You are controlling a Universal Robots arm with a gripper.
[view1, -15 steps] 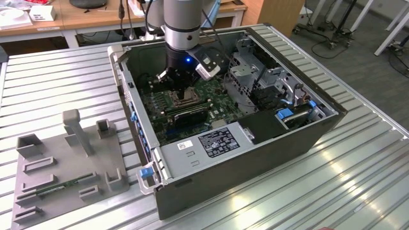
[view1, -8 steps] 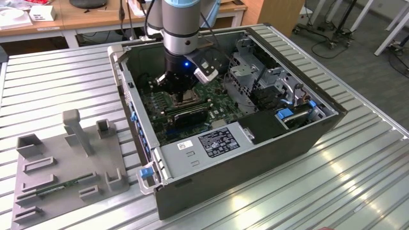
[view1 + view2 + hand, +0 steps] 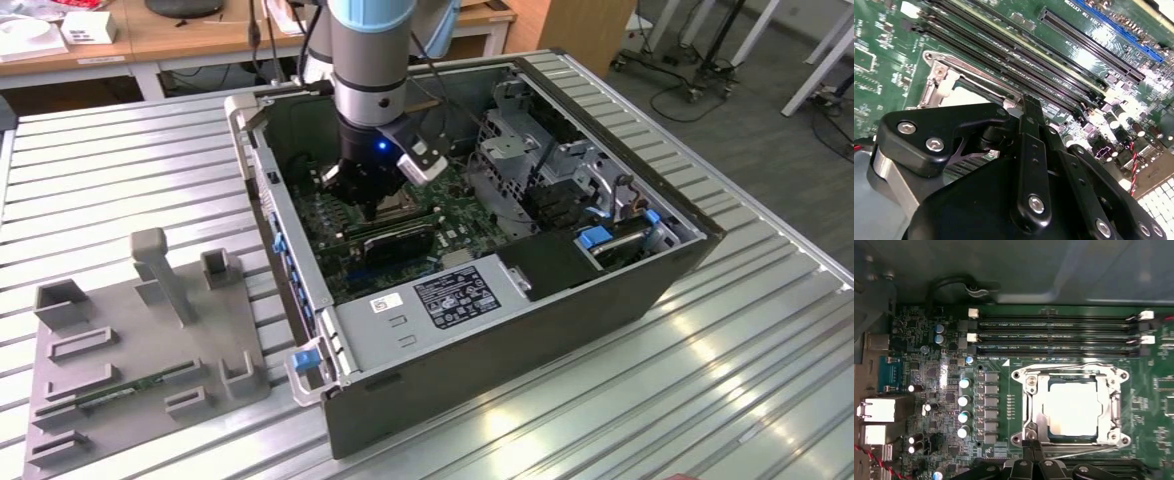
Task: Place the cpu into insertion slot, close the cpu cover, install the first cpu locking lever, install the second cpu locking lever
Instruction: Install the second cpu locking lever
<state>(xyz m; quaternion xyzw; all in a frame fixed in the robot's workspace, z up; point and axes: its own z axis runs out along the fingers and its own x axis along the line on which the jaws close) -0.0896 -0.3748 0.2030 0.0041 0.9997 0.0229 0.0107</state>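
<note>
Black pincer, fingers shut, poised low inside the open computer case, its tip at the 6 o'clock edge of the insertion slot in the first wrist view. Silvery cpu seated in that slot, the silver cpu cover lying closed around it as a windowed frame, long black memory slots ranged at 12 o'clock from the socket. Green motherboard surrounds the pincer in the exterior view, with a grey fixture tray on the slatted metal table at 8 o'clock from the case.
</note>
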